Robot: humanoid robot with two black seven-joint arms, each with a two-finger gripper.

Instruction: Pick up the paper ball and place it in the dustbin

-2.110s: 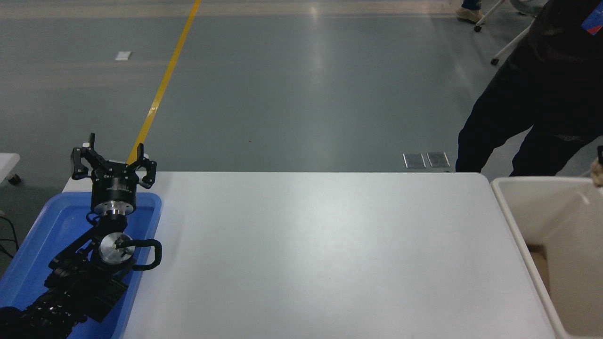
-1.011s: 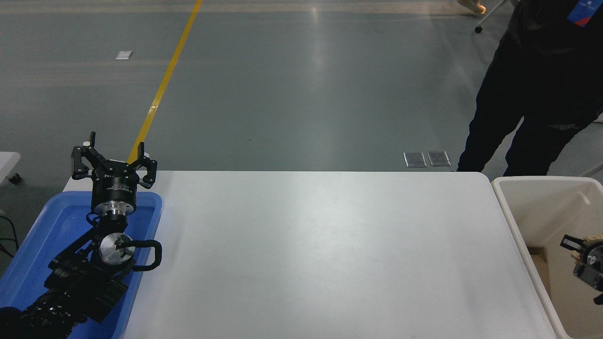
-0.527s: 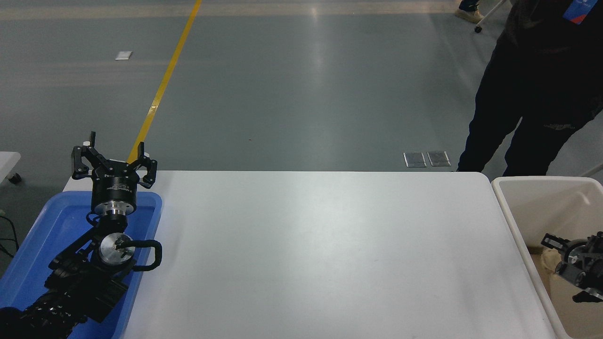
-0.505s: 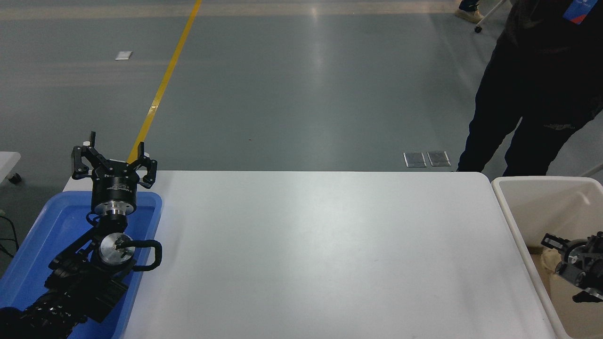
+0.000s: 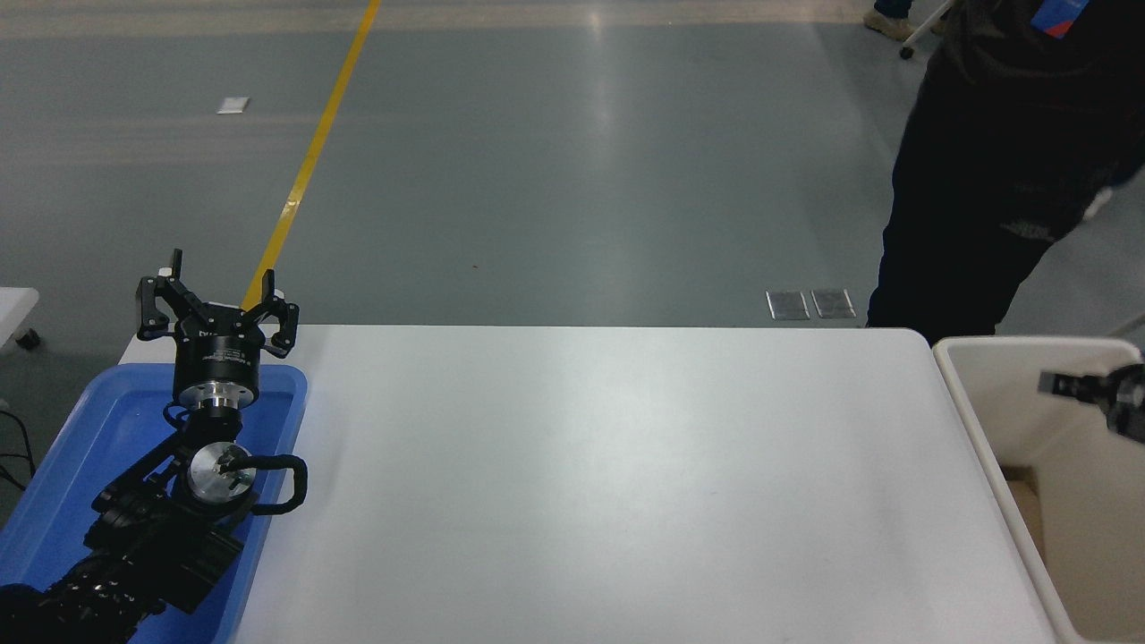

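The dustbin [image 5: 966, 394] is a cream-white bin standing off the table's right end, cut off by the picture's edge. My right gripper [image 5: 1096, 391] reaches in from the right edge and hangs over the bin's far part, near rim height. Only a small piece of it shows, and I see no paper in it. The paper ball is out of view. My left gripper [image 5: 217, 273] is parked at the lower left, open and empty, pointing up over the blue tray [image 5: 80, 447].
The white table [image 5: 608, 483] spans the middle. A person in dark clothes [image 5: 984, 179] stands at the far right, just behind the table's corner and the bin. A tan patch [image 5: 1024, 505] shows low inside the bin.
My right gripper came in holding the tan ball, went down into the bin, and has now risen to rim height without it. The person shifted slightly. The left arm has not moved.
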